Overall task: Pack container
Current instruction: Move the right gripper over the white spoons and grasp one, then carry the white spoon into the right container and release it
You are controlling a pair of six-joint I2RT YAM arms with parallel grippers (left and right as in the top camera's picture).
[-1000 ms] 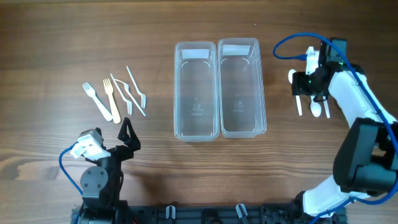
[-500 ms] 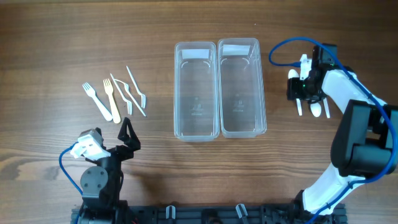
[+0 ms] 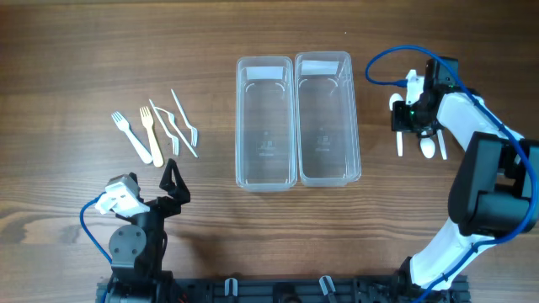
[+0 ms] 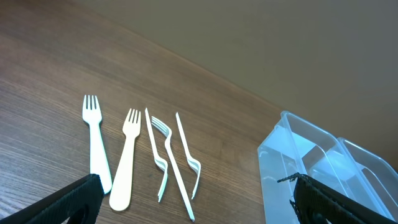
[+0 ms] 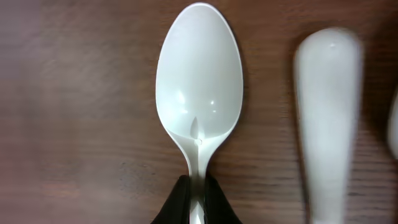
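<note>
Your right jaws are down at the desk right of the two containers (image 3: 266, 126) overhead, forks (image 3: 156, 130) well left on the desk (image 3: 84, 50). Left wrist: left jaws stand wide apart, forks ahead. Right wrist: right jaws pinch a spoon (image 5: 199, 87) by its handle, another spoon (image 5: 326, 112) alongside.

A dark brown wooden counter (image 3: 84, 50) fills the overhead view, its grain running in long streaks from left to right. In the left wrist view, a plain grey-beige wall (image 4: 280, 37) rises beyond the counter's far edge, lit softly and evenly.
</note>
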